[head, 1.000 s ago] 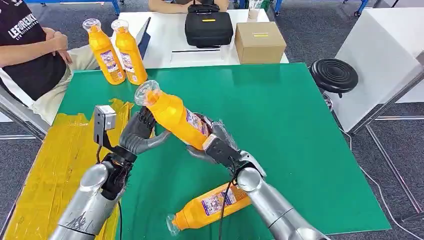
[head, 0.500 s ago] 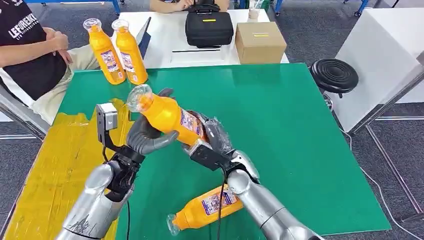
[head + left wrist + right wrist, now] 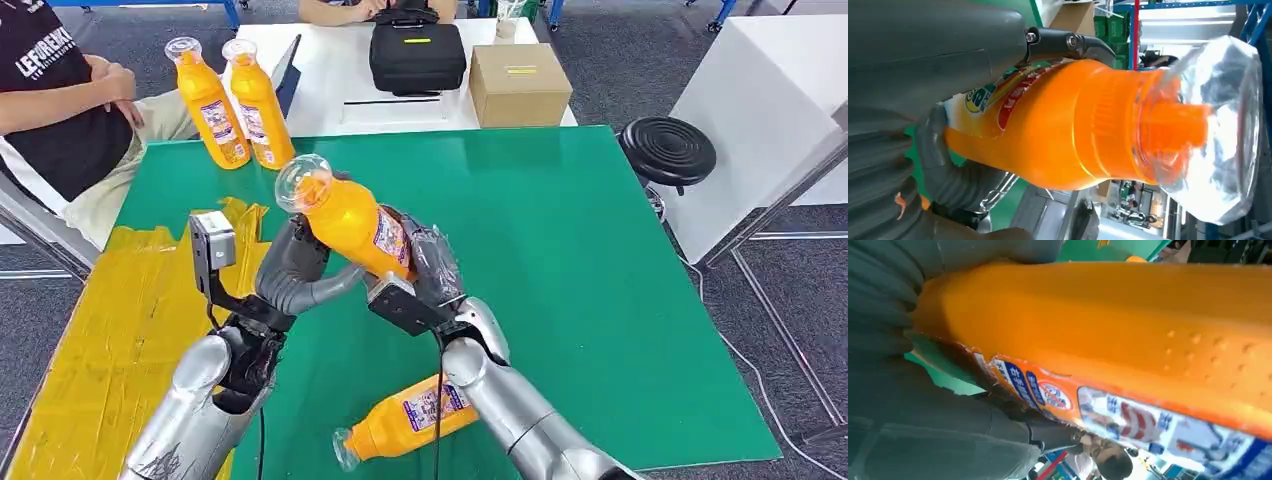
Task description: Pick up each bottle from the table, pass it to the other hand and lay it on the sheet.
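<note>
An orange juice bottle (image 3: 345,220) with a clear cap hangs tilted over the green table (image 3: 560,250), cap toward the far left. My left hand (image 3: 295,270) is open beside its upper body and my right hand (image 3: 425,280) grips its lower end. The left wrist view shows the bottle (image 3: 1073,125) inside the open left hand (image 3: 933,80); in the right wrist view, the bottle's body (image 3: 1108,335) lies against my right hand (image 3: 923,405). Another bottle (image 3: 415,415) lies on the table near the front edge. Two more bottles (image 3: 235,100) stand upright at the far left. A crinkled yellow sheet (image 3: 110,330) covers the table's left side.
A seated person (image 3: 60,100) is at the far left corner. Behind the green table, a white table carries a black case (image 3: 417,50) and a cardboard box (image 3: 518,85). A black stool (image 3: 667,150) and a white cabinet (image 3: 770,110) stand to the right.
The left hand has moved up to the bottle's upper body while the right hand still holds the lower end. The bottle tipped more upright and stayed about in place.
</note>
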You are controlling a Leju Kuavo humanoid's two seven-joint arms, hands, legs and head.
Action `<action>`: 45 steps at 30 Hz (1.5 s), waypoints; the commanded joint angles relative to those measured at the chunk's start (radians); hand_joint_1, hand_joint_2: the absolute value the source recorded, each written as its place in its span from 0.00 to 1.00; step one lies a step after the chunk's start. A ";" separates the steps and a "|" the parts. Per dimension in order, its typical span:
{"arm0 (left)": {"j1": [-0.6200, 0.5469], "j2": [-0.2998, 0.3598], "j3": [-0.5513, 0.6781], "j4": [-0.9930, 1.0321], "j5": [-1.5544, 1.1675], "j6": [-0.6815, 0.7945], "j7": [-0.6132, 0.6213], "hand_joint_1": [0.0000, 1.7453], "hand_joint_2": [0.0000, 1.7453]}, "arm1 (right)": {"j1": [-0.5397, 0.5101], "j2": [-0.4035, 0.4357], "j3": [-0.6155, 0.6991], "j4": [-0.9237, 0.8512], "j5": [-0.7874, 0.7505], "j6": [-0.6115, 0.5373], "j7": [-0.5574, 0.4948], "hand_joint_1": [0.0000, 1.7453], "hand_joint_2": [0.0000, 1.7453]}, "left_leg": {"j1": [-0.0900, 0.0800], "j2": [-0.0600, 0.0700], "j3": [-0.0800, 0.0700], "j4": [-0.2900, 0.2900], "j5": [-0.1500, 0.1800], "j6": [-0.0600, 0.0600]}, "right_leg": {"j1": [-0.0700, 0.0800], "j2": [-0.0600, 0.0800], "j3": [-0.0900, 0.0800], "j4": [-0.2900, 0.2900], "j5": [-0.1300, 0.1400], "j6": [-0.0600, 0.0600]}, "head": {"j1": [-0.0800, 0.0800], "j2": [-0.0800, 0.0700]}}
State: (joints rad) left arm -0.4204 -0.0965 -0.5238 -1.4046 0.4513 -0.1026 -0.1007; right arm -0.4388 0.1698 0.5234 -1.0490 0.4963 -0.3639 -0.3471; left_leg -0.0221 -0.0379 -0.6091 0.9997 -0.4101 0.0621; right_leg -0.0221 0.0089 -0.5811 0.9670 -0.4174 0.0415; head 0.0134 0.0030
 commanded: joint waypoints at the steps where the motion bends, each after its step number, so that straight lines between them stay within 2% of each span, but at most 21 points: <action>1: -0.054 -0.043 -0.064 0.053 0.035 -0.014 0.012 0.00 1.00 | -0.051 0.040 0.108 0.095 0.033 0.048 0.015 1.00 1.00 | 0.003 0.003 0.002 0.002 -0.003 -0.005 | 0.003 0.000 0.004 0.000 -0.002 -0.003 | 0.000 0.000; 7: -0.060 -0.045 -0.059 0.071 0.054 -0.018 0.014 0.00 1.00 | -0.052 0.041 0.135 0.107 0.034 0.064 0.017 1.00 1.00 | 0.001 0.001 0.001 0.001 -0.001 -0.003 | 0.002 -0.002 0.002 0.000 -0.001 -0.002 | 0.000 0.000; 17: -0.103 -0.063 -0.051 0.129 0.090 -0.029 0.006 0.00 1.00 | -0.094 0.058 0.285 0.150 0.096 0.141 0.025 1.00 1.00 | 0.002 0.001 0.000 0.002 -0.001 -0.003 | 0.002 -0.001 0.001 0.000 -0.001 -0.002 | 0.000 0.000; 26: -0.092 -0.057 -0.038 0.126 0.093 -0.025 0.000 0.00 1.00 | -0.093 0.047 0.295 0.142 0.097 0.155 0.026 1.00 1.00 | 0.003 0.001 0.002 0.002 -0.001 -0.004 | 0.003 -0.003 0.003 0.000 -0.002 -0.002 | 0.000 0.000; 30: -0.093 -0.056 0.002 0.161 0.062 0.013 -0.026 0.00 1.00 | -0.126 0.071 0.322 0.200 0.088 0.170 0.020 1.00 1.00 | 0.003 0.002 0.002 0.002 -0.002 -0.005 | 0.004 -0.002 0.004 -0.001 -0.002 -0.003 | 0.000 0.000; 45: -0.078 -0.041 0.042 0.133 -0.032 0.110 -0.071 0.00 1.00 | -0.144 0.071 0.355 0.169 0.097 0.187 0.043 1.00 1.00 | 0.002 0.002 0.000 0.001 -0.001 -0.003 | 0.002 -0.001 0.001 0.000 -0.001 -0.002 | 0.000 0.000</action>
State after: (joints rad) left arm -0.4306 -0.1049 -0.4475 -1.3214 0.4299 -0.0007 -0.1808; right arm -0.5713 0.2121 0.7069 -0.9133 0.5596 -0.2193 -0.2861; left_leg -0.0220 -0.0377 -0.6096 0.9997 -0.4096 0.0622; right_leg -0.0221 0.0088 -0.5814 0.9673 -0.4174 0.0415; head 0.0130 0.0030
